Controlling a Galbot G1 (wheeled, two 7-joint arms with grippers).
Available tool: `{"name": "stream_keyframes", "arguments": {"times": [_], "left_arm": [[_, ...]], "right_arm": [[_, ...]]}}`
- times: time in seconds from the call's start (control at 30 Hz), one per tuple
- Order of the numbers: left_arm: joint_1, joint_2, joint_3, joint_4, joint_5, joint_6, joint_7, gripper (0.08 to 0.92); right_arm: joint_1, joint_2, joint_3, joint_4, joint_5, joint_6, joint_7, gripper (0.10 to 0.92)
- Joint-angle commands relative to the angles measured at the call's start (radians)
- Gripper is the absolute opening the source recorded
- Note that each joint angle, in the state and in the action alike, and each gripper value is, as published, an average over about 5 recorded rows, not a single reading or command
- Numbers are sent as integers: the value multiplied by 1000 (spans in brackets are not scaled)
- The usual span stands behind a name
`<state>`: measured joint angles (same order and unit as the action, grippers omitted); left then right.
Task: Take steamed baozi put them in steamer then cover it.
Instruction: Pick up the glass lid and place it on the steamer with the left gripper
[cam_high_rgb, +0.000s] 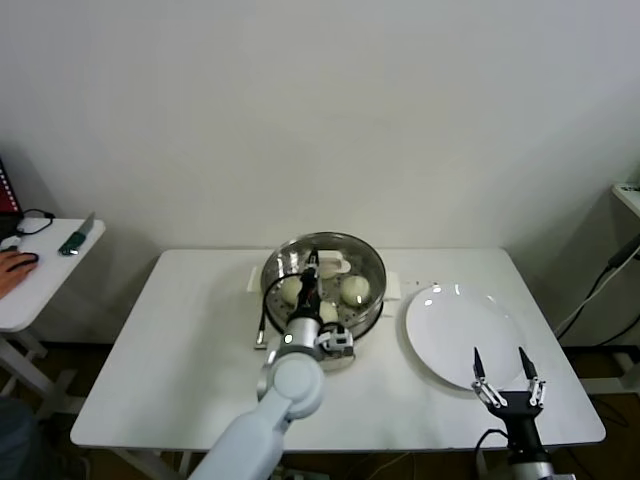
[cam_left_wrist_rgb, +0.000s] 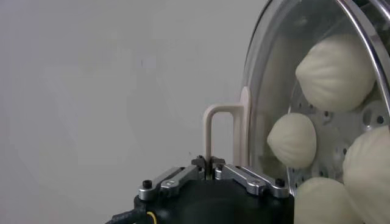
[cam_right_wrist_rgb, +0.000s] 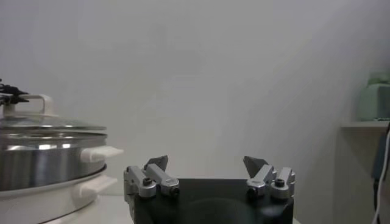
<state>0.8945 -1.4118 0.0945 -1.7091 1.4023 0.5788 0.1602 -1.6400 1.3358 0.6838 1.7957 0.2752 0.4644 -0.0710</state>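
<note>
Sitting on steamer (cam_high_rgb: 372, 268), clear glass cover (cam_high_rgb: 325, 262) shows baozi (cam_left_wrist_rgb: 334, 70) beneath; left gripper (cam_left_wrist_rgb: 209, 168) clamps its cream handle (cam_left_wrist_rgb: 219, 131). Right gripper (cam_high_rgb: 508, 379) spread open, near plate (cam_high_rgb: 455, 335).

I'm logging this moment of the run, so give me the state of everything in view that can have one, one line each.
cover: set on the steamer, its handle pinched.
steamer: covered, on its white base.
steamed baozi: four inside the steamer, under the glass.
left gripper: shut on the cover's handle.
right gripper: open, holding nothing, at the table's near edge by the plate.
plate: bare, right of the steamer.
</note>
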Motion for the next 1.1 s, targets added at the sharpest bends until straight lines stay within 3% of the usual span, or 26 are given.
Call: {"name": "stream_keyframes", "arguments": {"times": [0.03,1.1], "left_arm": [[3,-2,-5,11,5,-3,-7,137],[11,-23,-16,35,41,-30,-15,144]], "right_arm": [[-1,2,0,-1,-2,2,-1,823],[-2,9,1,1,-6,7,-3,823]]}}
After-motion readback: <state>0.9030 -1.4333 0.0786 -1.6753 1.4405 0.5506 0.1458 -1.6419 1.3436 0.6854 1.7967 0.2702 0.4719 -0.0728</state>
